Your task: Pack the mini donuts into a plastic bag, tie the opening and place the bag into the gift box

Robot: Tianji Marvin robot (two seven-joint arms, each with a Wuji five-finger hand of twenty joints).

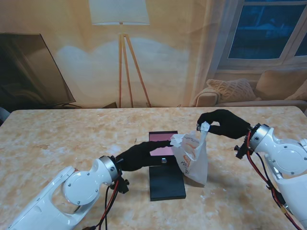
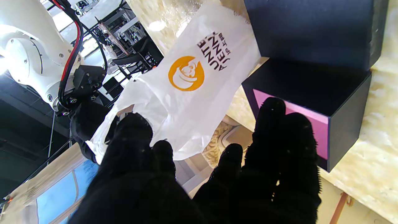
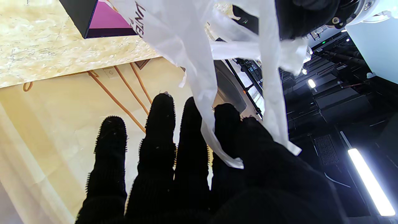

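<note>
my right hand [image 1: 225, 123] pinches one handle of the white plastic bag [image 1: 194, 160], just right of the gift box [image 1: 165, 165]; left hand [image 1: 144, 154] is open at the bag. i'd pull evenly when knotting.

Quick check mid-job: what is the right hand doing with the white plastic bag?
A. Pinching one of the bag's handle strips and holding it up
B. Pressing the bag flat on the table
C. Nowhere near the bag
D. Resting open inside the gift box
A: the black-gloved right hand pinches a handle strip of the white plastic bag with the orange logo, held raised beside the black gift box with the pink lining.
</note>
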